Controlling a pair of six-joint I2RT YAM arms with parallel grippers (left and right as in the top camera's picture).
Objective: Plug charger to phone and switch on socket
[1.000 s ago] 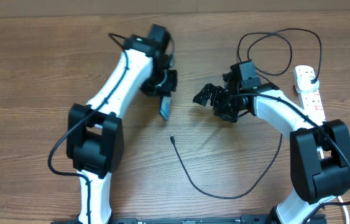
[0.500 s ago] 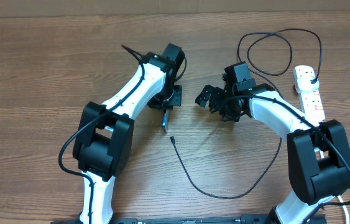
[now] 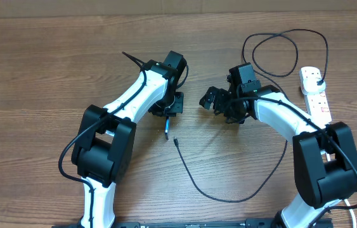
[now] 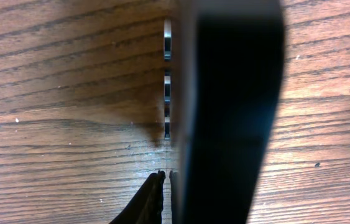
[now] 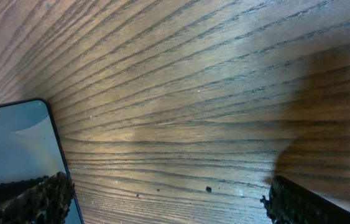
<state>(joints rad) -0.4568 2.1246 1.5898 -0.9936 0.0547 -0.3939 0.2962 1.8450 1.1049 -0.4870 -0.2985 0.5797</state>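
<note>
Overhead: the phone [image 3: 167, 126] is only a thin blue sliver, stood on edge on the wood-grain table [image 3: 38, 69] under the left gripper [image 3: 169, 115]. Left wrist adds a flat dark slab with metal side buttons [image 4: 167, 81]. One dark finger [image 4: 148, 199] sits right beside it with a hairline gap, so can't tell if it's pinching or loose. Right wrist catches the glossy blue screen corner, rounded, with a punch-hole lens. The right gripper [image 3: 208, 101] is spread wide, holding nothing, near the phone. The charger [image 3: 213, 197] is a thin black cable, tip just below the phone, apart from it. The socket [image 3: 316, 95] is a white plastic strip at far right, with a white plug on its top end.
</note>
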